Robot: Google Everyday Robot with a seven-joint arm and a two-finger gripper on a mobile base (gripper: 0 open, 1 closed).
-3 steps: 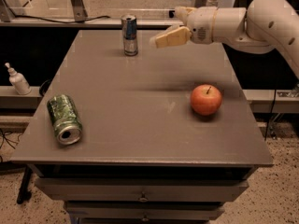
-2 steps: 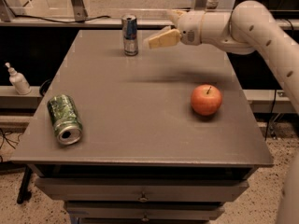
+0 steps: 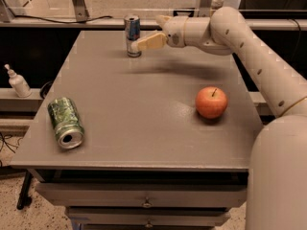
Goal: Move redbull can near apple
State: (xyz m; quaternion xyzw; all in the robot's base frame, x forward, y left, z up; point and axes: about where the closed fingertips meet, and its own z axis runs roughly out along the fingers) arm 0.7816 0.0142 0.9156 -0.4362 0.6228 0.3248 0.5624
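Note:
The redbull can point(image 3: 132, 32), slim, blue and silver, stands upright at the far edge of the grey table point(image 3: 144, 114), left of centre. The apple point(image 3: 211, 102), red-orange with a short dark stem, sits on the table's right side, well in front of the can and to its right. My gripper point(image 3: 147, 31) reaches in from the right on the cream arm and is open. Its near finger point(image 3: 149, 41) points left, with its tip right beside the can's lower right side. It holds nothing.
A wider green patterned can point(image 3: 65, 122) lies on its side near the table's front left. A small white bottle point(image 3: 18, 82) stands on a ledge left of the table. Rails and a cable run behind the far edge. Drawers sit under the front edge.
My gripper has moved left along the far edge, from well right of the redbull can to right beside it. The cans and the apple have not moved.

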